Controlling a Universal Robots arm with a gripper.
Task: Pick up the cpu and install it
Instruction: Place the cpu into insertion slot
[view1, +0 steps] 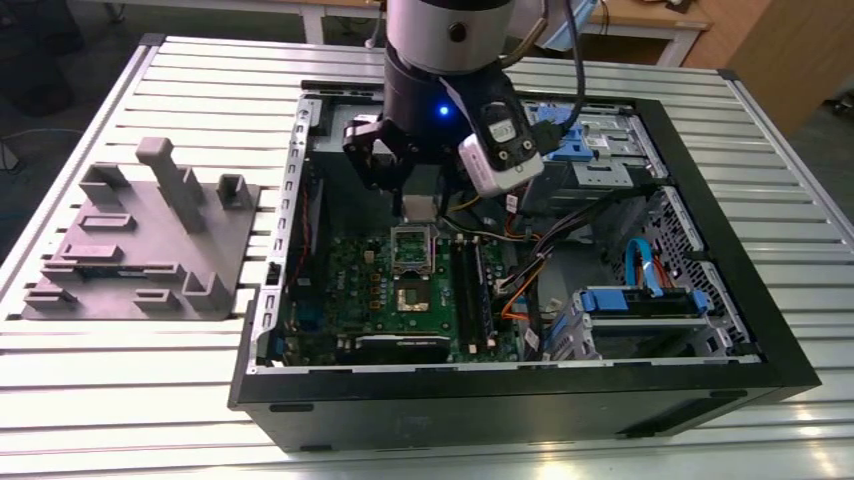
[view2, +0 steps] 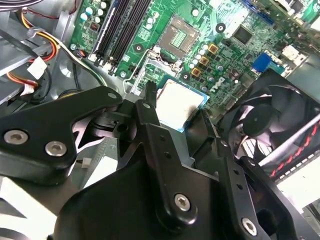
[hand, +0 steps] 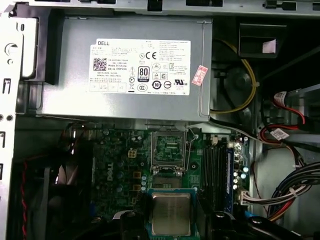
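While a grey fixture block (view1: 134, 240) sits on the slatted table (view1: 134, 400) at the exterior view's left, we see the gripper (view1: 418, 198) over the open computer case (view1: 534, 400), fingers (view2: 147, 112) clamped on opposite edges of the cpu (hand: 171, 214). We find the chip level above the motherboard (hand: 120, 165), metal top up, too square to show a long axis, edges parallel to the open socket frame (hand: 169, 147), with free room between fan (view2: 272, 125) and memory slots (hand: 215, 165).
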